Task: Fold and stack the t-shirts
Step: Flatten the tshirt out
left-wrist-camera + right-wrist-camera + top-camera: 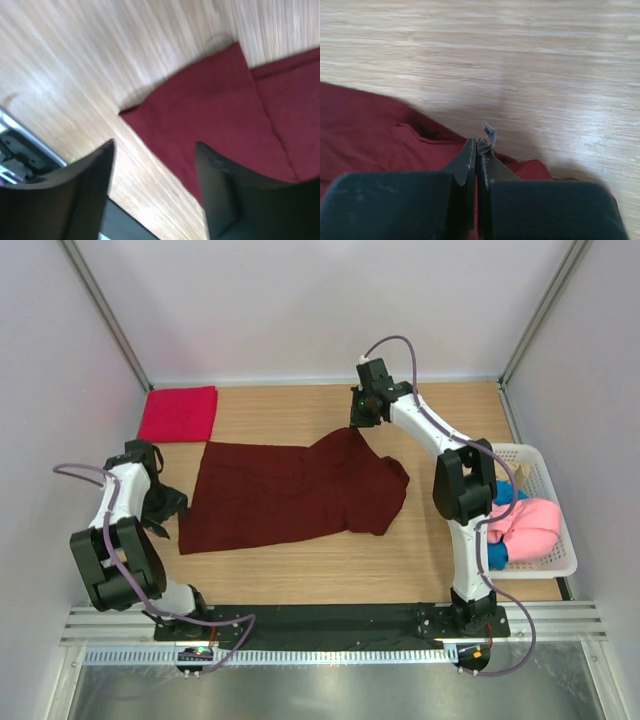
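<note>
Maroon t-shirt [290, 490] is lying spread flat mid-table [300, 575], long axis running left-right, straight edge (prob. the hem) toward the left arm, sleeves toward the right. Right gripper [362, 420] is sitting at the far edge of the cloth. In the wrist view its jaws [477, 145] are pressing tight together on a pinch of maroon fabric, w/ a small grey tag poking out, so it's holding the shirt there and the cloth is peaking up to it.

Left gripper [170, 505] is hovering just beside the near-left corner. Jaws are gaping wide [154, 150] and holding nothing, w/ the corner lying just ahead of them and slightly to one side, apart from both fingers.

That's the relation that counts: the free hem is lying right by the left arm, well apart from the right one, so I'd judge the left should be taking that corner for a fold across the long axis.

Crimson t-shirt [178, 413] is resting folded at the far-left corner. Pink t-shirt [527, 525] is waiting in the basket [560, 565] on the right.
</note>
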Tool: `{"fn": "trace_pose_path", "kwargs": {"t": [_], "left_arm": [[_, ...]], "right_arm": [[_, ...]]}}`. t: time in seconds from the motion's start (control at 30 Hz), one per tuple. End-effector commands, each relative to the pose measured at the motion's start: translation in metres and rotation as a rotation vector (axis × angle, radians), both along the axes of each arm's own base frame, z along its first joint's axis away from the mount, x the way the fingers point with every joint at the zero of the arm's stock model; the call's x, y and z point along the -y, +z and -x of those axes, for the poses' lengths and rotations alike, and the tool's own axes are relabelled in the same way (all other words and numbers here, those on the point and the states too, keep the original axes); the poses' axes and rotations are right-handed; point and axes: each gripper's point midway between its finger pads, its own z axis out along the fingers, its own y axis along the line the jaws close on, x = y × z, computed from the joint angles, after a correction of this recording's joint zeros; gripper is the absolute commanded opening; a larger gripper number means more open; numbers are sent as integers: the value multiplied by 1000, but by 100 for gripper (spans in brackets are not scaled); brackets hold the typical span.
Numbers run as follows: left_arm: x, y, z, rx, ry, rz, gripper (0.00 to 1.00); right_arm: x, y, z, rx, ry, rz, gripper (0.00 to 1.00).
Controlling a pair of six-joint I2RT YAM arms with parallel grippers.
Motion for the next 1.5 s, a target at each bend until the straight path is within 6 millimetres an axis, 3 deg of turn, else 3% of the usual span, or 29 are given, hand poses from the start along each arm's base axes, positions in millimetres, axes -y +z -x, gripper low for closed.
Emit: {"fn": "trace_pose_path", "kwargs": {"t": [0.0,0.17,0.33,0.5,1.27,1.3,1.43,1.47], "left_arm": [[-19,-8,-33,73,-22,-29,62],[-20,-26,-62,86,-39,15,46],[-29,-31,-80,84,-43,0,42],[-38,-33,-83,67,-68,-38,42],[-27,-70,-89,39,-67,41,36],[-28,-73,-88,31,-66,42,34],[-29,-72,-86,5,-67,42,0],[-29,-68,-88,12,-66,41,0]], "right_arm": [[-8,50,6,86,26,-72,1],[-6,51,13,97,37,-68,1],[-4,51,15,99,51,-62,1],[-3,50,16,100,53,-58,1],[3,52,17,97,47,-38,1],[3,52,18,95,48,-35,1],[5,56,20,96,37,-34,1],[6,61,20,103,32,-35,1]]}}
